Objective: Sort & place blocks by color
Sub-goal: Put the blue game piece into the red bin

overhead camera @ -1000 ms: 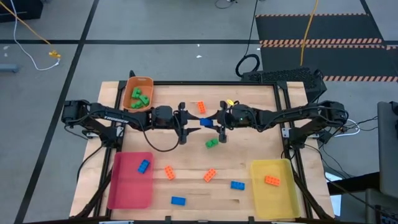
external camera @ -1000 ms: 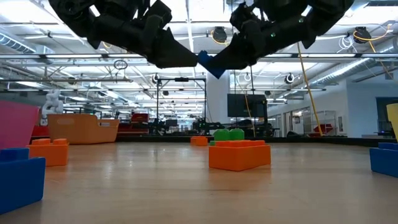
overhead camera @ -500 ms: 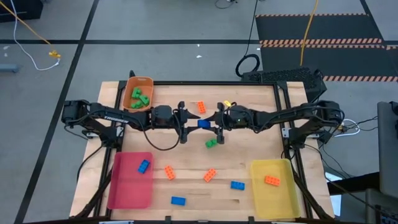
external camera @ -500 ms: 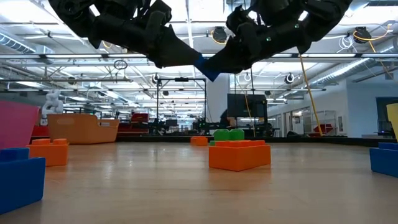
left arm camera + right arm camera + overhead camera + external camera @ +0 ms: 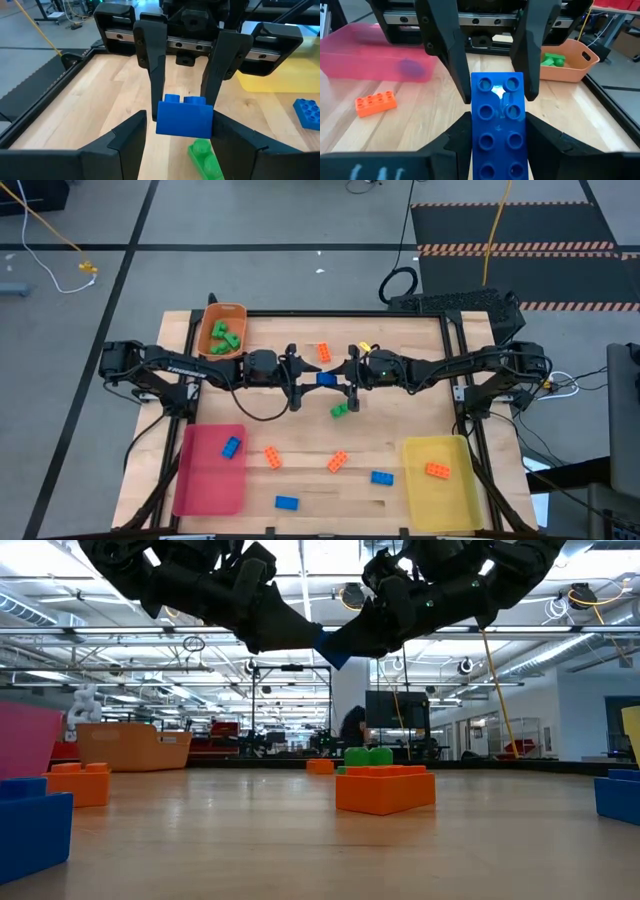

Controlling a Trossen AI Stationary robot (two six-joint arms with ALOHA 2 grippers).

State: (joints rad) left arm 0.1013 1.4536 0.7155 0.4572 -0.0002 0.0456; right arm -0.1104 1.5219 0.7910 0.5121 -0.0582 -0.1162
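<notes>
— Blue block [image 5: 327, 378] midair above mid-desk [image 5: 400, 340], clamped by right tool [image 5: 345, 376] and bracketed by left tool [image 5: 305, 378]?
— Yes. Clench left firmly first, then release right slowly; avoid twisting.

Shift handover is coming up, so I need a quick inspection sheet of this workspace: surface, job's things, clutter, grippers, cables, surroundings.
Surface: wooden table, no spills seen.
Job's things: blue block held in mid-air between both arms; green blocks in orange tray; a blue block in pink tray; an orange block in yellow tray; other blocks loose on the table.
Clutter: nothing seen.
Grippers: left gripper and right gripper meet at the table's centre, only the right shut on the blue block, the left part open around it.
Cables: yellow cable on the floor.
Surroundings: open hall; keyboard behind the table.
</notes>
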